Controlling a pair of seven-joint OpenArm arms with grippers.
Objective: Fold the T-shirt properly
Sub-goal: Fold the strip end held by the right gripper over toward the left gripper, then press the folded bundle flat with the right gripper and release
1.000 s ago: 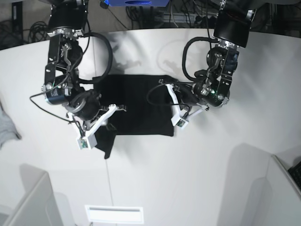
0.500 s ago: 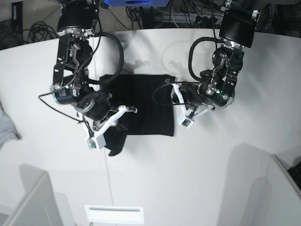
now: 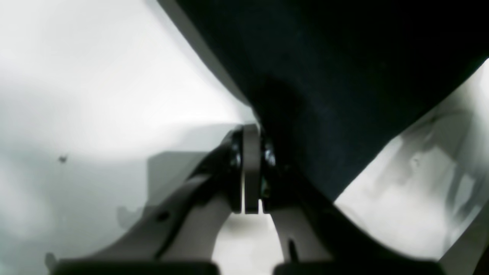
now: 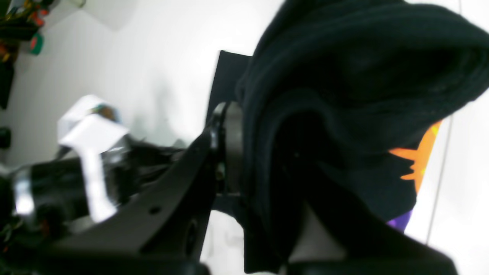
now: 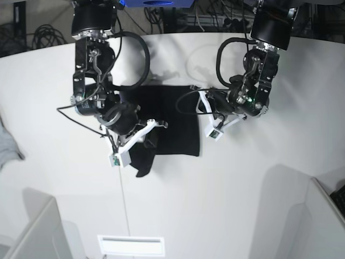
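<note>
The black T-shirt (image 5: 172,121) lies partly folded mid-table in the base view. My right gripper (image 5: 146,131) is at the shirt's left side, shut on a thick bunch of cloth. A loose end (image 5: 143,162) of that bunch hangs toward the front. In the right wrist view the layered black T-shirt (image 4: 344,76) fills the right gripper (image 4: 259,160), and a bit of orange and purple print shows underneath. My left gripper (image 5: 207,116) sits at the shirt's right edge. In the left wrist view the left gripper (image 3: 250,168) is shut and empty beside the hem of the T-shirt (image 3: 324,76).
A small grey cloth scrap (image 5: 7,145) lies at the table's left edge. White box walls stand at the front left (image 5: 38,226) and front right (image 5: 318,216). A white label (image 5: 130,245) sits at the front. Cables crowd the area behind the table's curved back edge.
Both arms have shifted to the right. The right gripper has carried the gathered left part of the shirt rightward over the rest, and the hanging end has followed.
</note>
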